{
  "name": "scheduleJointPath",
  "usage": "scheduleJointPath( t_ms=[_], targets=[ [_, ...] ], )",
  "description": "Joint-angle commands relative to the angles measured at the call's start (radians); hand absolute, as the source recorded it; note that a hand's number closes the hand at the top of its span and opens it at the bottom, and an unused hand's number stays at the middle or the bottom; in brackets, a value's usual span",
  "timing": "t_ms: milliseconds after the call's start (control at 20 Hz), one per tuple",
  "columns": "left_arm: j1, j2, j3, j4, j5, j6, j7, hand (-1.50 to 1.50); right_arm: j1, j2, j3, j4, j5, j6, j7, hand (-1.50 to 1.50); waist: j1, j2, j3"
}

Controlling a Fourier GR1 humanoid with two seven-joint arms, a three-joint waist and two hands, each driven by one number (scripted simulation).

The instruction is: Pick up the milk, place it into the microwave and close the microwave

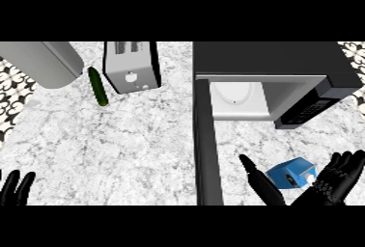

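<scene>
The milk (pixel 291 173) lies between the right hand's (pixel 317 194) spread, unclenched fingers (pixel 341 170) and thumb.

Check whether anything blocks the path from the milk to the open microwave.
Nothing visible does. The milk sits between the thumb and fingers of the open right hand, to the right of the swung-out door. Only counter shows between it and the microwave opening straight ahead.

Blue milk carton (pixel 289 172): one
Black box-shaped microwave (pixel 274 60): one
Silver metal toaster (pixel 132 67): one
Long dark green cucumber (pixel 98 86): one
Grey rounded container (pixel 39 62): one
Black hands: two, left hand (pixel 16 189), right hand (pixel 328 187)
White marbled bench (pixel 107 154): one
</scene>
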Motion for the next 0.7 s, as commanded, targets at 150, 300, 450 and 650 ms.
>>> scheduleJointPath(
  t_ms=[150, 300, 450, 650],
  targets=[
    [-0.032, -0.002, 0.031, 0.012, 0.016, 0.01, 0.008, -1.5, 0.042, -0.009, 0.026, 0.069, -0.237, -0.135, -0.226, -1.5, -0.01, -0.001, 0.002],
    [0.07, -0.005, 0.008, 0.018, 0.001, -0.049, -0.075, -1.5, 0.09, -0.021, -0.006, 0.04, -0.336, -0.082, -0.324, -1.5, -0.005, -0.004, 0.002],
    [0.043, -0.009, 0.015, 0.038, 0.007, -0.039, -0.056, -1.5, 0.094, 0.019, -0.049, 0.099, -0.434, -0.001, -0.456, -1.5, -0.011, -0.003, 0.002],
    [-0.028, -0.017, 0.0, -0.022, -0.017, 0.035, 0.03, -1.5, 0.098, 0.059, -0.167, 0.172, -0.57, 0.151, -0.594, -1.5, -0.02, 0.0, 0.003]
  ],
)
